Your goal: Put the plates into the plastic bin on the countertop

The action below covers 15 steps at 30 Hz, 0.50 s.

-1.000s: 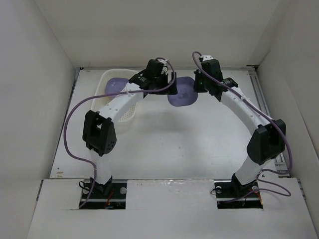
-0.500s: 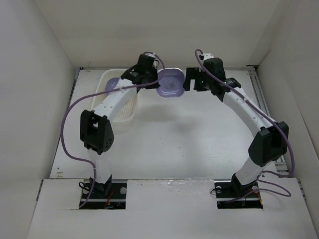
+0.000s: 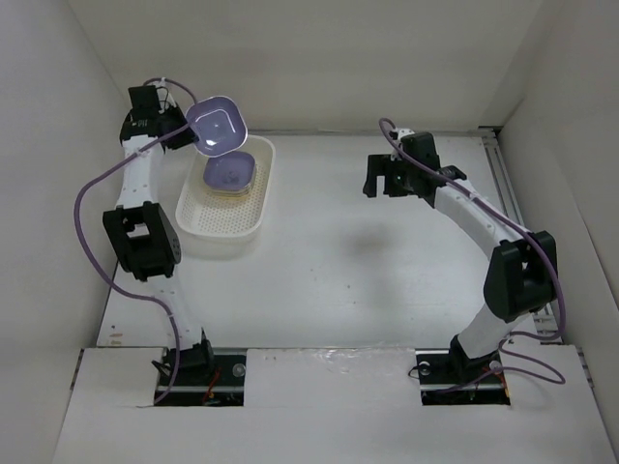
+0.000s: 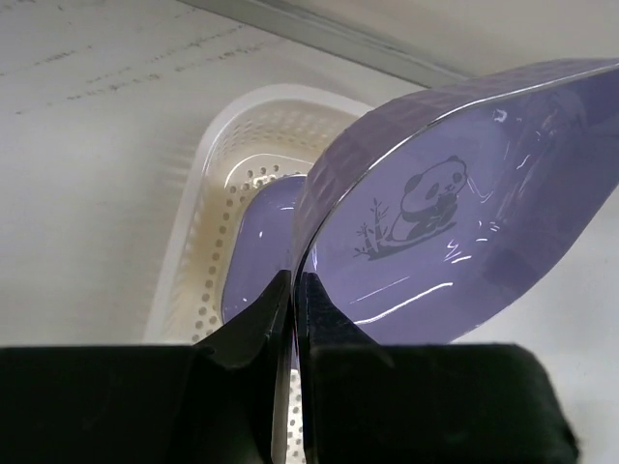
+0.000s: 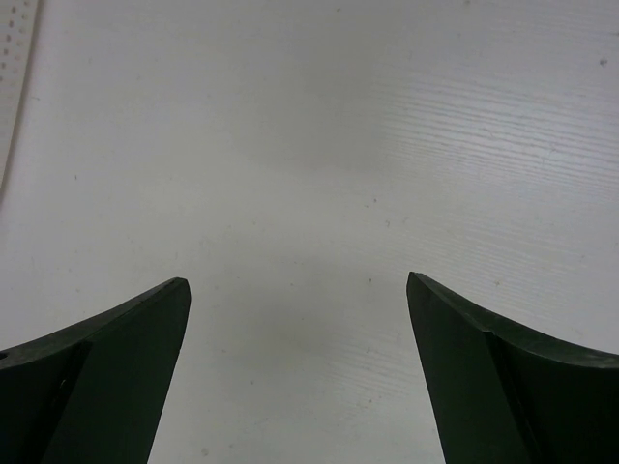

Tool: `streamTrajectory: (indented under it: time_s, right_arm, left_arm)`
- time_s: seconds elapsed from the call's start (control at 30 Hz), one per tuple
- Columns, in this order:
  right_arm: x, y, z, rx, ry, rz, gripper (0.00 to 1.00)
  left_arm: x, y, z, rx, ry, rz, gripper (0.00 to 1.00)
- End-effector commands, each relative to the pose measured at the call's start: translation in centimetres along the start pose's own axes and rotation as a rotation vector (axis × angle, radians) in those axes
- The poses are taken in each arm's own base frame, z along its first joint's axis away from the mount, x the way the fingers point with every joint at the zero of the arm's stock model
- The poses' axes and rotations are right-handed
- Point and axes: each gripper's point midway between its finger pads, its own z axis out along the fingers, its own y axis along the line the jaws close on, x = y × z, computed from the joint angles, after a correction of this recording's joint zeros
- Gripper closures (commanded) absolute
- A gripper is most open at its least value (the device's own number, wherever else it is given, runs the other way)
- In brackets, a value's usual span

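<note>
A lavender plate (image 3: pixel 219 126) with a panda print (image 4: pixel 455 217) hangs tilted in the air over the far end of the white plastic bin (image 3: pixel 253 224). My left gripper (image 3: pixel 191 137) (image 4: pixel 293 285) is shut on that plate's rim. Inside the bin (image 4: pixel 198 193) lies a second lavender plate (image 3: pixel 229 175) (image 4: pixel 259 242). Over the bare countertop (image 3: pixel 338 261) at the back right, my right gripper (image 3: pixel 384 184) (image 5: pixel 298 285) stands open with nothing between its fingers.
White walls close in the countertop on the left, back and right. The bin's perforated edge (image 5: pixel 14 68) shows at the far left of the right wrist view. A metal rail (image 3: pixel 510 193) runs along the right side.
My left arm swung the lavender plate from the middle of the table leftwards to above the bin. The right gripper let go of it, opened and drew back slightly.
</note>
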Motion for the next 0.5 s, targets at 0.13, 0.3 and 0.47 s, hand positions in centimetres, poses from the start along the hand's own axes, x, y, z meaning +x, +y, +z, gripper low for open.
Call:
streamTrajectory:
  time_s: [0.13, 0.3, 0.47]
  right_arm:
    - [-1.2, 2.3, -0.8, -0.064, -0.059, -0.069, 0.01]
    - [-1.8, 2.6, -1.3, -0.077, -0.075, -0.080, 0.01]
    - [-1.7, 2.8, -0.9, -0.089, -0.071, -0.081, 0.01]
  left_arm:
    - [2.0, -1.2, 2.6, 0.212, 0.087, 0.055, 1.00]
    - [4.8, 1.0, 3.9, 0.131, 0.134, 0.011, 1.00]
    - [5.2, 2.2, 3.8, 0.057, 0.138, -0.017, 0.83]
